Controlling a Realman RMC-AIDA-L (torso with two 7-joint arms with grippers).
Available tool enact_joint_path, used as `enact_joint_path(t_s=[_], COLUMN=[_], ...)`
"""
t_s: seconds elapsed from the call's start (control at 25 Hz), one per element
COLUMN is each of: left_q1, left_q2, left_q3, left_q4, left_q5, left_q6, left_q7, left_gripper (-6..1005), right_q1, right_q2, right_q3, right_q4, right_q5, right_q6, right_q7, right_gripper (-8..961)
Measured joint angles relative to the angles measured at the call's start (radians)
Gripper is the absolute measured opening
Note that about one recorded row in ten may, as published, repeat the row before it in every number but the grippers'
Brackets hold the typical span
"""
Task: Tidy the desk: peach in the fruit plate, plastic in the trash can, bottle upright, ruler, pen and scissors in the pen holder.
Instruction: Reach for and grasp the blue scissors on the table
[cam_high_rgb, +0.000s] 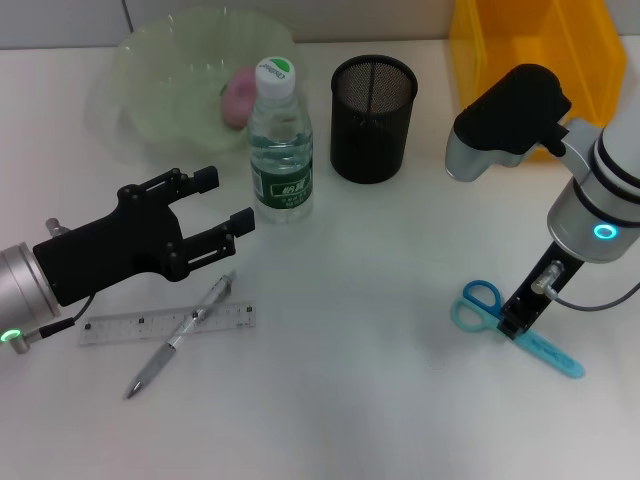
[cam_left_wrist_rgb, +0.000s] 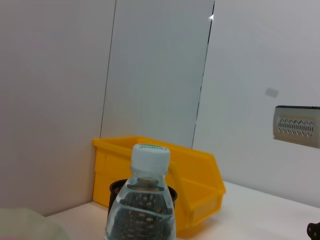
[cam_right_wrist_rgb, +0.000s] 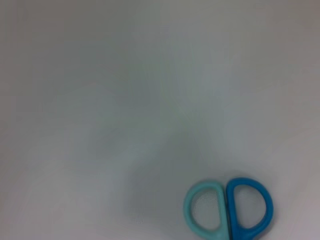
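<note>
The left gripper (cam_high_rgb: 215, 213) is being held wide open, empty, beside the upright bottle (cam_high_rgb: 280, 142); ruler (cam_high_rgb: 167, 323) and pen (cam_high_rgb: 180, 337) are lying below. The right gripper (cam_high_rgb: 518, 317) is being pressed onto the scissors (cam_high_rgb: 500, 318); jaw state cannot be told.

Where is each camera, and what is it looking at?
Head view: high on the robot, looking down at the desk; both arms show, left gripper open, right gripper down at the scissors.
Left wrist view: low, looking sideways at the bottle; no fingers show.
Right wrist view: looking straight down at the scissors' handles; no fingers show.
Shared: head and left wrist both see the bottle.
</note>
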Motion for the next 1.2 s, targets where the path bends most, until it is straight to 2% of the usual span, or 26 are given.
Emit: enact_joint_path(t_s=[0.12,0.96,1.2], left_q1=[0.000,0.002,0.002], left_q2=[0.000,0.000,0.000], left_q3=[-0.001,-0.008,-0.008], left_q4=[0.000,0.000,0.000], left_q5=[0.000,0.000,0.000], left_q6=[0.000,0.000,-0.001], left_q7=[0.000,0.000,0.002], left_gripper=[726,726,726], right_q1=[-0.001,-0.006,-0.008], right_q2=[0.000,-0.006,-0.004], right_q3=[0.000,0.003,-0.001], right_q4=[0.000,-0.064,-0.064], right_q5=[0.000,-0.002,-0.002], right_q6=[0.000,-0.035,-0.029], right_q7=[-0.001,0.001,0.007], right_gripper=[183,207,437])
